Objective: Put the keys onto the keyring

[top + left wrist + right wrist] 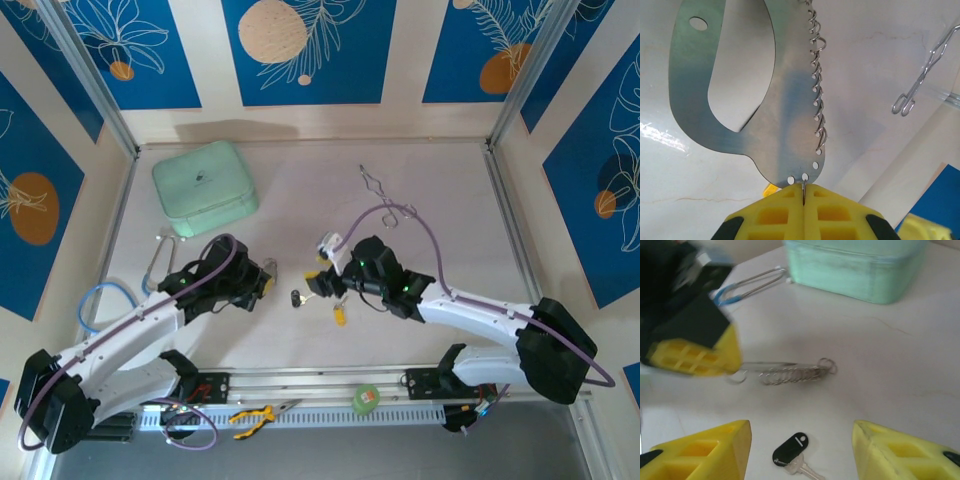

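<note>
**Left pincer clenched on keyring, right pincer released by the keys**

In the top view a blue-tubed stethoscope lies at the table's 9 o'clock and a mint case at 11. The left gripper is clenched on the edge of the flat silvery keyring, with the link chain trailing along it. At its 3 o'clock lies the black-headed key, between both grippers. The right gripper stands released, the yellow-headed key at its 5 o'clock. Silver forceps lie at its 12 o'clock, well apart
</note>
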Robot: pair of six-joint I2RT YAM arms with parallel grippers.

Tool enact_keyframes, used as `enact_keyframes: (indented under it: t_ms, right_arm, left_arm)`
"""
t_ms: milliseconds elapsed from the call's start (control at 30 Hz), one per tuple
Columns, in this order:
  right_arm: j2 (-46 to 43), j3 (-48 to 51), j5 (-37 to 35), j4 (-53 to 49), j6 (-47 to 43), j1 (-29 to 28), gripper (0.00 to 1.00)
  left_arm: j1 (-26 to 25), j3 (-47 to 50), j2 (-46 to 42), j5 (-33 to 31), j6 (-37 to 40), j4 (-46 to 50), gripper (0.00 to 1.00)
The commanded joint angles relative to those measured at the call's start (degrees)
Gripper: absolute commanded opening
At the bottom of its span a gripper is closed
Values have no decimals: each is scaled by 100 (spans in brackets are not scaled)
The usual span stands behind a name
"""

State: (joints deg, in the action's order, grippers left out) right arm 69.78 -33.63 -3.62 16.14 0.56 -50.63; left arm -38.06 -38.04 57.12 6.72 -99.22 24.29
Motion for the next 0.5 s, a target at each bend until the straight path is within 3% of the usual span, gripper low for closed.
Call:
enact_keyframes:
  t_ms: [0,167,233,333,467]
  right_arm:
    - [166,180,165,939,-1381,-216,55]
    - [628,3,203,923,-1908,-411,52]
    - [868,-88,457,965,-2527,-519,42]
    - [1290,-173,283,1291,-3127,-780,40]
    - [1710,-435,206,1396,-3259,-907,38]
  left_arm:
    - [-57,34,-73,244,-511,-96,0]
    - [-61,210,-252,315,-671,-202,0]
    - [-61,324,-339,372,-778,-230,0]
    - [-61,485,-531,374,-997,-121,0]
    - [-63,761,-834,313,-1250,-177,0]
